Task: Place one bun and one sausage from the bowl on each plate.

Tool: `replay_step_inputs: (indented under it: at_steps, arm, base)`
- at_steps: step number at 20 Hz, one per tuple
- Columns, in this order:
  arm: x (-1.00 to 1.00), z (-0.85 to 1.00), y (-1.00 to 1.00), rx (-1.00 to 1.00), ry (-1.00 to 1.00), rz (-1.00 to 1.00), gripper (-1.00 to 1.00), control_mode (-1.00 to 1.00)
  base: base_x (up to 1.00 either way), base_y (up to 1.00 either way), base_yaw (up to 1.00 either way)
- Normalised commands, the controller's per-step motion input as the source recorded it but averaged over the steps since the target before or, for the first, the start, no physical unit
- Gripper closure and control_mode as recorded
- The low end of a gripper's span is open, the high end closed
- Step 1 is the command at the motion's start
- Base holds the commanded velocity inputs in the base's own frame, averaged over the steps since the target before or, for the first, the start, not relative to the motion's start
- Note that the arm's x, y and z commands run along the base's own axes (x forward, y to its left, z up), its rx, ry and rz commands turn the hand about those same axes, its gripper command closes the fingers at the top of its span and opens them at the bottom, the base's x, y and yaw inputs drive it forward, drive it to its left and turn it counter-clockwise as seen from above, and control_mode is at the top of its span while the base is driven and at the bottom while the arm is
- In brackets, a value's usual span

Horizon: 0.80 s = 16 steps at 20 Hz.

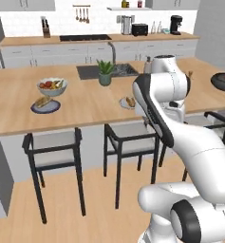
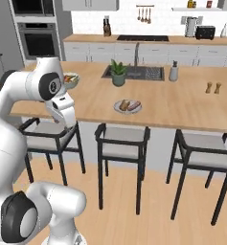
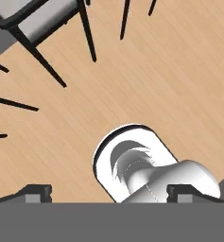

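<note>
The dark bowl sits at the far right of the wooden counter, cut off by the frame edge. A pale plate near the counter's front edge carries a bun and a sausage; the same plate is partly behind my arm. The darker blue-grey plate lies at the left with a bun-like piece on it. My gripper hangs off the counter, pointing down over the floor. In the hand view the gripper is open, with nothing between its fingertips.
A pale fruit bowl stands behind the darker plate. A potted plant and a sink are mid-counter. Three black stools line the counter front. Salt and pepper shakers stand at the right.
</note>
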Motion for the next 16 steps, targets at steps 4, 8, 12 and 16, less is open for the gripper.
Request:
replay_step_inputs:
  at_steps: [4,8,12,16]
  arm:
    - [0.00,0.00,0.00,0.00,0.00,0.00,-1.00,1.00]
    - [0.00,0.00,0.00,0.00,0.00,0.00,-1.00,1.00]
    - [0.00,0.00,0.00,0.00,0.00,0.00,-1.00,1.00]
    - [0.00,0.00,0.00,0.00,0.00,0.00,-1.00,1.00]
  base:
    - [0.07,-1.00,-0.05]
    - [0.50,-1.00,0.00]
    - [0.57,-1.00,0.00]
    - [0.58,-1.00,0.00]
